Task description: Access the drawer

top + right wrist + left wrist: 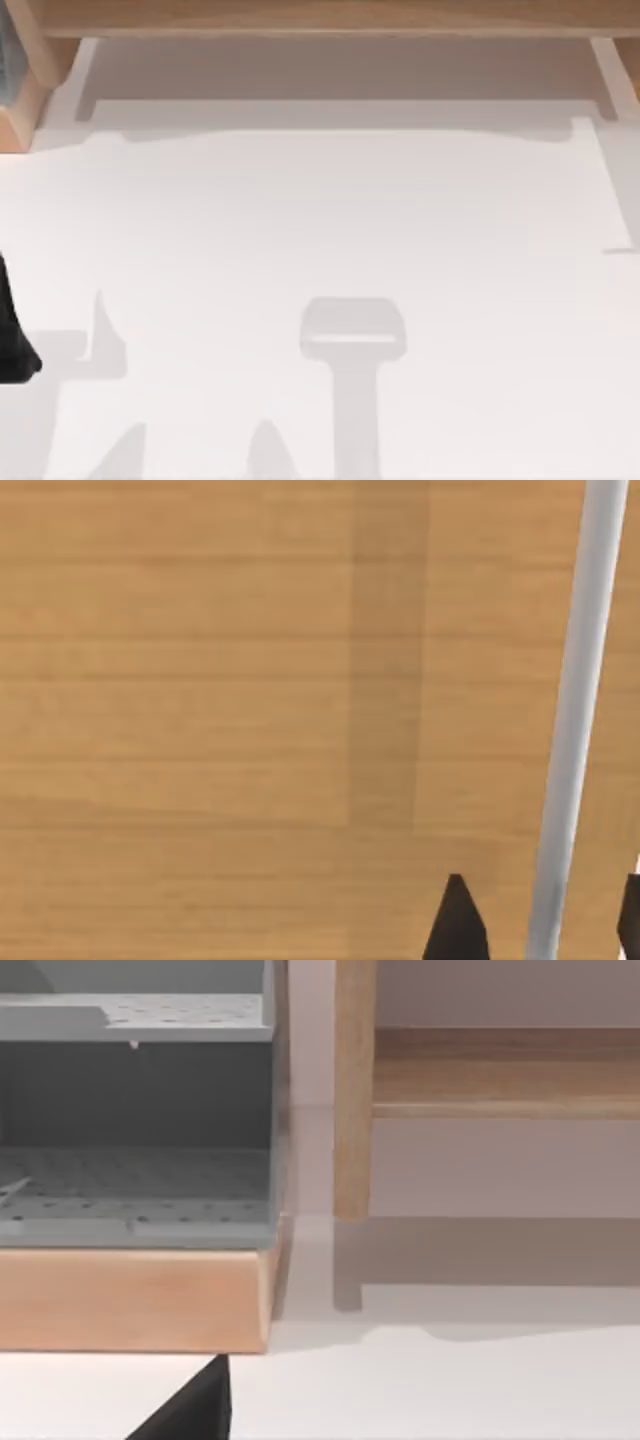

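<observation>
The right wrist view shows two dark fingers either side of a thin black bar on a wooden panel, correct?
Not quite: the bar is pale grey, not black. The right wrist view shows it running across the wooden panel, with the right gripper placed so that one dark finger sits on each side of it, apart, not closed on it.

Readable text: none in any view.
Wood panel (250,680): bare grain, no label, brand or number.
Metal bar (575,730): plain, unmarked.
Grey rack (135,1110): rows of small holes, no lettering.
Table (320,250): plain white, no signs.
Wood frame (320,15): no markings.
</observation>
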